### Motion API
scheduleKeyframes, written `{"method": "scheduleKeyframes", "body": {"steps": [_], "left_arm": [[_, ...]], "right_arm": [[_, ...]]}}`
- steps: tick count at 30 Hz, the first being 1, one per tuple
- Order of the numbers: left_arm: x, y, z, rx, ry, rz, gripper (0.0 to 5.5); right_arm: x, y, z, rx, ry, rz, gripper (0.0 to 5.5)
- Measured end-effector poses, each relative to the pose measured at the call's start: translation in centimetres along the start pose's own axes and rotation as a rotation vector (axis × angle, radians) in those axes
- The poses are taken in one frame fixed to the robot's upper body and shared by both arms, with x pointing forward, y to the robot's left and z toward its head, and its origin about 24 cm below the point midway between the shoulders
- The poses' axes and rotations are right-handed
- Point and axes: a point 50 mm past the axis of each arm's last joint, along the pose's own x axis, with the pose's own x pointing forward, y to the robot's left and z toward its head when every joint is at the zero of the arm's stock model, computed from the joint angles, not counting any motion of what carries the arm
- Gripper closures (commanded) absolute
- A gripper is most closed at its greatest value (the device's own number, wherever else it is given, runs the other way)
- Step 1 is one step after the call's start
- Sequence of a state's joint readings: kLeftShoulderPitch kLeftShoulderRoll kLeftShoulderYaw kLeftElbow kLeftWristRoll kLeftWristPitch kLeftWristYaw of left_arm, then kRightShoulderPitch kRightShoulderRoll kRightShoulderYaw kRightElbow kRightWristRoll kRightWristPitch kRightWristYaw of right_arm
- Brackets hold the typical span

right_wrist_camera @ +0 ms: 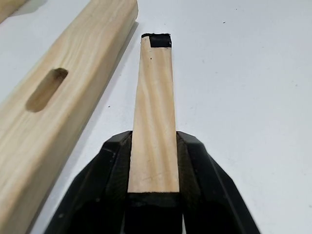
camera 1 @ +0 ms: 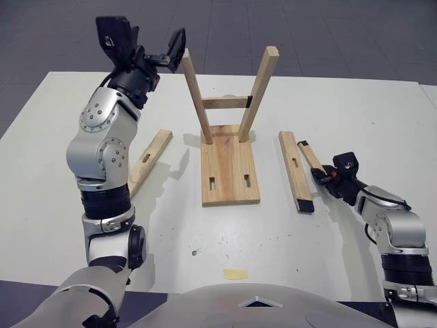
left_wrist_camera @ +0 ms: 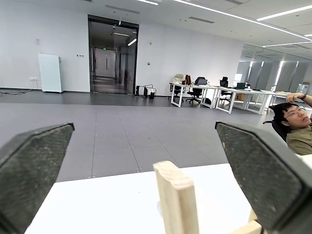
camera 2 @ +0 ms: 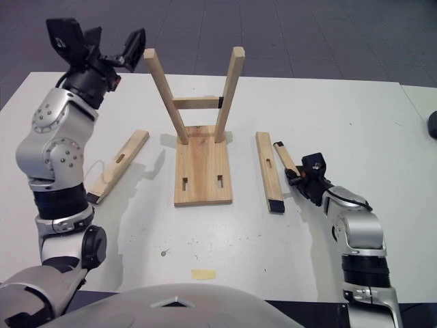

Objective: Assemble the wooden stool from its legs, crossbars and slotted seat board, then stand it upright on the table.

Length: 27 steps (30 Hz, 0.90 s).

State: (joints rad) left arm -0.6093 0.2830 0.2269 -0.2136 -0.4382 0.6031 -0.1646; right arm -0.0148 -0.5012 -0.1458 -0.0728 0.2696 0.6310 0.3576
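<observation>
Lying flat at the centre of the left eye view, on the white tabletop [camera 1: 355,109]: the slotted seat board [camera 1: 230,179], with two open slots near its lower end. Planted upright at its upper end, the left standing leg [camera 1: 196,96] and the right standing leg [camera 1: 258,92], splaying apart toward the top and joined by the fitted crossbar [camera 1: 225,102]. Left of the board, flat and slanted, the left loose leg [camera 1: 150,162]. Right of the board, the right loose leg [camera 1: 295,171], black-capped at its lower end. Raised at upper left, the left gripper [camera 1: 145,39], fingers spread wide and holding nothing, one finger just beside the top of the left standing leg. Low at the right, the right gripper [camera 1: 321,172], fingers pinching the near end of the loose crossbar [camera 1: 308,154], just beside the right loose leg. Near the bottom edge, a small yellow scrap [camera 1: 235,274]. Same layout in the right eye view. In the left wrist view, two dark pads [left_wrist_camera: 34,165] far apart at the lower corners, the left standing leg's top [left_wrist_camera: 178,195] rising at lower centre between them; touching or not, impossible to tell. In the right wrist view, the loose crossbar [right_wrist_camera: 153,122] running from the centre up to a black tip, clamped at the bottom between two black fingers [right_wrist_camera: 109,165]. Along the left side, the right loose leg [right_wrist_camera: 58,97] with an oblong slot, close to the crossbar but apart.
</observation>
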Motion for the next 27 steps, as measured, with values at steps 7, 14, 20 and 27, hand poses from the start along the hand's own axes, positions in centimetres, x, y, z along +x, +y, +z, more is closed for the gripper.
{"method": "scheduleKeyframes", "body": {"steps": [7,14,20,27], "left_arm": [[0.3,-1.5,4.0,-0.212,-0.124,-0.222,0.10],[0.1,-6.9,4.4,-0.528,-0.100,-0.510,0.10],[-0.4,-10.3,3.4,-0.603,-0.008,-0.597,0.10],[-0.4,-10.6,3.1,-0.543,0.029,-0.612,1.00]], "right_arm": [[-0.8,-0.5,8.1,-0.084,-0.596,-0.318,4.21],[-4.4,7.5,16.3,-0.323,-1.118,-0.058,4.21],[-4.5,12.1,16.2,-0.376,-1.160,0.193,4.21],[-4.4,14.2,15.1,-0.362,-1.121,0.320,4.21]]}}
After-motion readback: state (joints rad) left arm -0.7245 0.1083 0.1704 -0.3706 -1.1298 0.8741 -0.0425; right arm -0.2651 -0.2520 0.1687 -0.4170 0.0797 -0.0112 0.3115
